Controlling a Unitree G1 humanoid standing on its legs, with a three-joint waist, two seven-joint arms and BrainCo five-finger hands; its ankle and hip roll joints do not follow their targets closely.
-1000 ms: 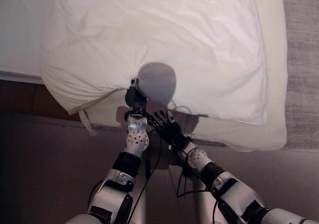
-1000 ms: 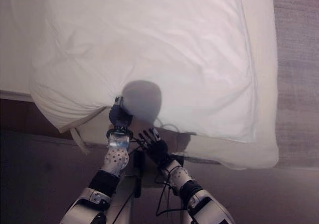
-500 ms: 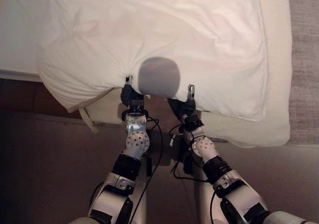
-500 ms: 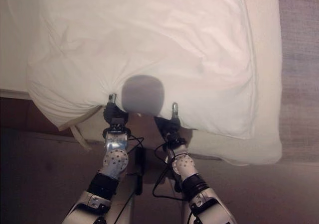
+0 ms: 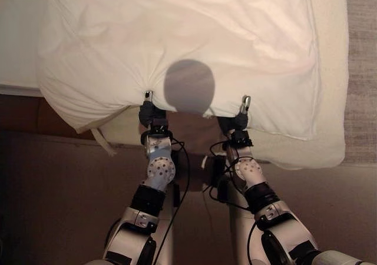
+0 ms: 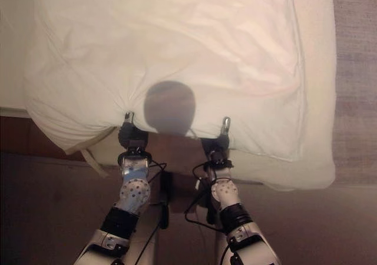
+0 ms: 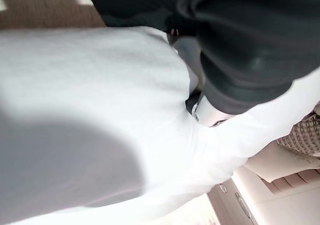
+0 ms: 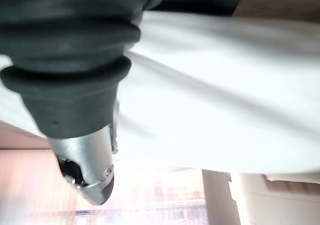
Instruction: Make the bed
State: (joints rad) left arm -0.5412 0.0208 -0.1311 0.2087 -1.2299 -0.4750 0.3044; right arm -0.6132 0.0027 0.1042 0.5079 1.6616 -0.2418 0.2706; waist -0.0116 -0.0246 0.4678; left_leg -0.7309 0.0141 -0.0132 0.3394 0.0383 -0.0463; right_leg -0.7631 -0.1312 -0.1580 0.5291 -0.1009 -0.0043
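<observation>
A big puffy white pillow [image 5: 177,41] lies across the cream bed [image 5: 333,65], its near edge overhanging the bed's side. My left hand [image 5: 151,111] is at that edge left of centre, thumb on top and shut on the cloth, with creases running out from the grip. In the left wrist view the thumb [image 7: 200,110] presses into the white pillow [image 7: 90,95]. My right hand [image 5: 238,121] is at the same edge further right, partly under the pillow. The right wrist view has the right hand [image 8: 87,170] beside the pillow's cloth [image 8: 210,100].
The cream bed sticks out past the pillow on the right and along the near side [image 5: 306,153]. A loose cloth strap [image 5: 102,142] hangs below the pillow's left corner. Dark wood [image 5: 23,115] runs under the bed's edge. Grey carpet [image 5: 362,70] lies to the right.
My right hand has come up from below the bed's edge, where it hung open, to the pillow's near edge and shifted right. The left hand has kept its hold.
</observation>
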